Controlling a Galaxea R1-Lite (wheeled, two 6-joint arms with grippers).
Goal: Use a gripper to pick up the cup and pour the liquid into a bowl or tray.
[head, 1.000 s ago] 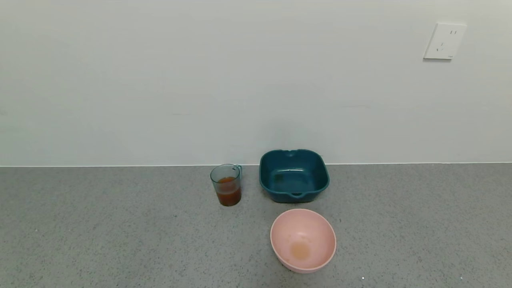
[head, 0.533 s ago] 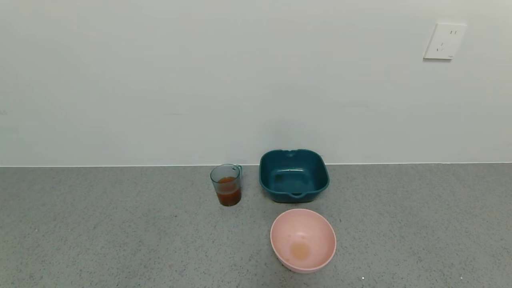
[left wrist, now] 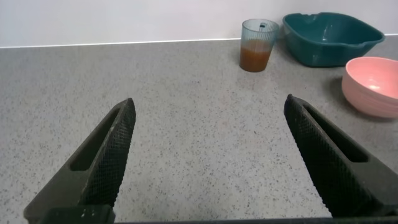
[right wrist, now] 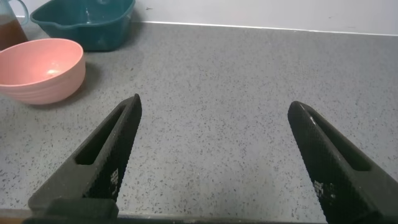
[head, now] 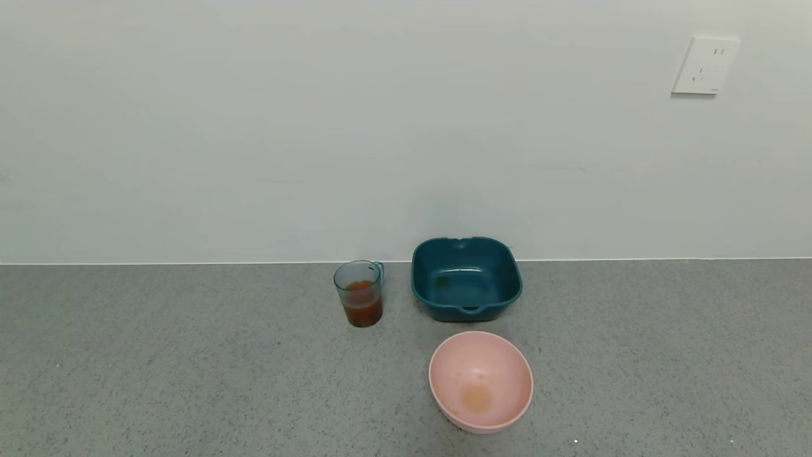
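No visible change from a second ago: cup [head: 360, 293] of liquid [head: 363, 307] upright beside teal basin [head: 466, 277], pink bowl [head: 480, 381] nearer, left gripper [left wrist: 208, 155] and right gripper [right wrist: 214, 155] spread wide, well back, holding nothing; pickup not yet begun.
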